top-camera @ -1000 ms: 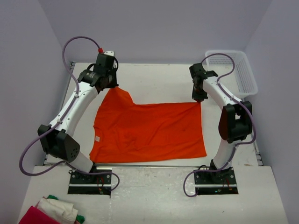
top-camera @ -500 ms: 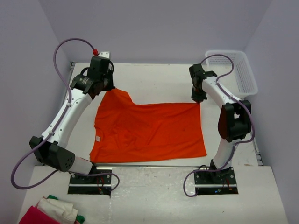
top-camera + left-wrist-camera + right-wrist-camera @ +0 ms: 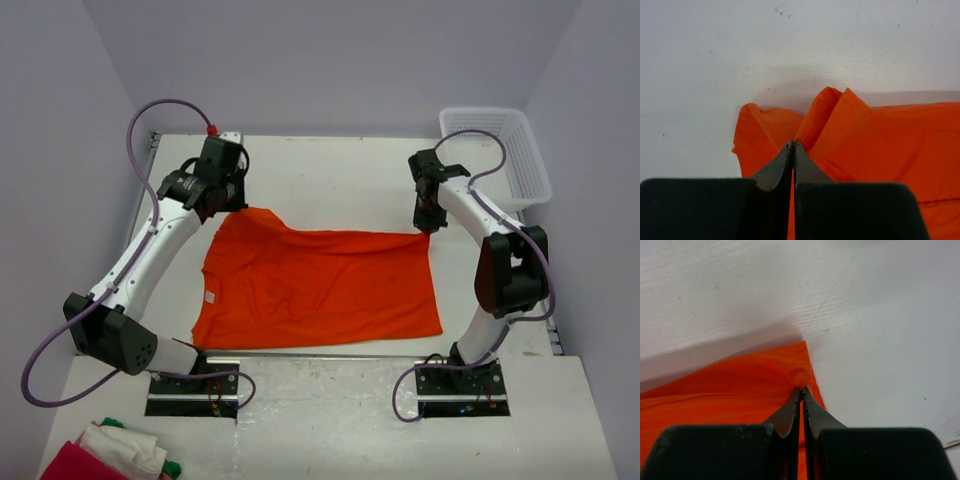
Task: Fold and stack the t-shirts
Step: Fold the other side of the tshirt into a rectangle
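Note:
A bright orange t-shirt (image 3: 320, 285) lies spread on the white table (image 3: 330, 170), neck label at its left. My left gripper (image 3: 236, 205) is shut on the shirt's far left corner, a bunched sleeve in the left wrist view (image 3: 835, 120), gripper (image 3: 793, 144). My right gripper (image 3: 425, 228) is shut on the far right corner of the shirt, a small nub of cloth between the tips in the right wrist view (image 3: 740, 385), gripper (image 3: 802, 389). Both held corners are raised off the table, the left one much higher.
A white plastic basket (image 3: 510, 150) stands at the far right corner. A pile of red, white and green cloth (image 3: 110, 455) lies at the near left, in front of the arm bases. Purple walls close the table on three sides.
Both grippers have moved toward the near side with the shirt's far corners in them. The far edge of the shirt has come nearer and the cloth is shorter front to back.

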